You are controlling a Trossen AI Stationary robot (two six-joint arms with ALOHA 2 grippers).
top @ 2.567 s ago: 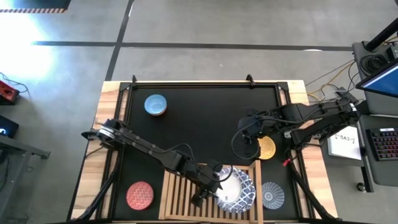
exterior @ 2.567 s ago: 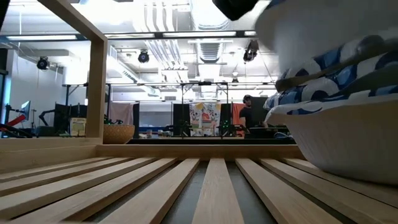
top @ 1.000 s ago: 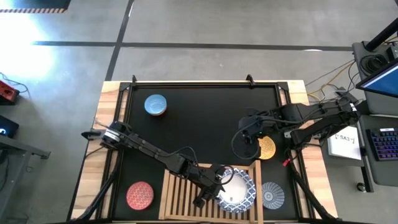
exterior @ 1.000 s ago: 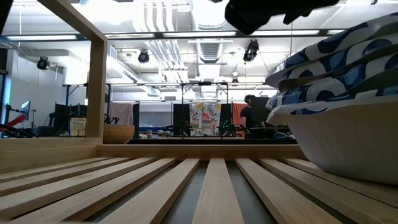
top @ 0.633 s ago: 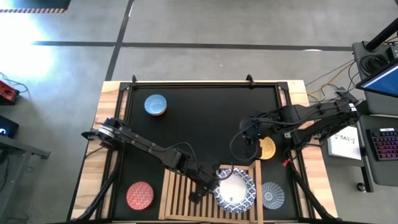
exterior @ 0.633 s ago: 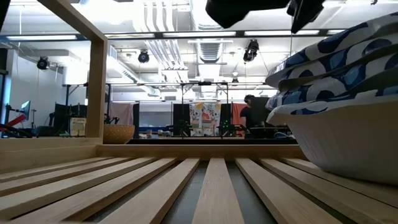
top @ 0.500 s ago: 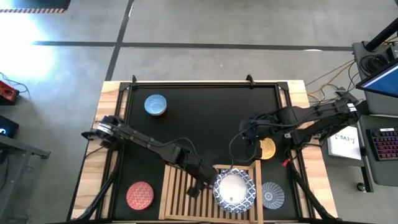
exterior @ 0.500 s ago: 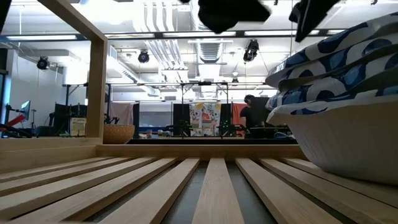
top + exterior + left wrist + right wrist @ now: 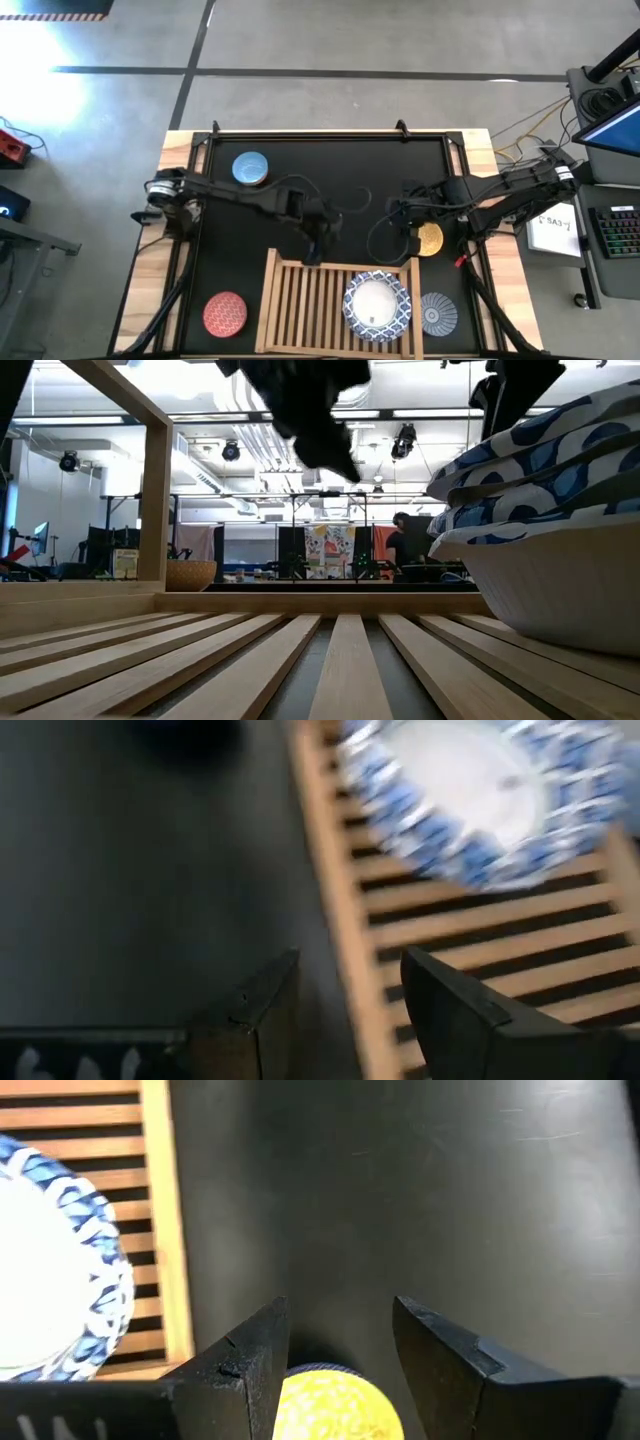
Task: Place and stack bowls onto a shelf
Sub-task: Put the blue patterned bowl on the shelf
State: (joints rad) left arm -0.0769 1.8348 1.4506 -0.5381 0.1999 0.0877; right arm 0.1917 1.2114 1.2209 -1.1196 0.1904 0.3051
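Note:
A stack of white bowls with blue-patterned rims (image 9: 377, 303) sits on the right half of the wooden slatted shelf (image 9: 300, 305); the low view shows the stack (image 9: 540, 520) resting on the slats. My left gripper (image 9: 345, 990) hangs open above the shelf's far rail and the black mat, holding nothing. A yellow bowl (image 9: 330, 1402) lies on the mat, and my right gripper (image 9: 335, 1340) hovers open above it. On the mat lie a blue bowl (image 9: 250, 168) at the far left, a red bowl (image 9: 225, 313) at the near left and a grey-blue bowl (image 9: 437, 313) at the near right.
The black mat (image 9: 330, 180) covers most of the table inside a wooden frame. The shelf's raised side rail (image 9: 155, 490) stands at the left in the low view. A keyboard and papers (image 9: 600, 225) lie beyond the table's right edge.
My left gripper, earlier closed on a bowl's rim and now open, has drawn back from above the stacked bowls toward the table's far edge and a little to the left, rising slightly and turning, and now hangs over the shelf's far rail. My right gripper has sunk a little toward the yellow bowl.

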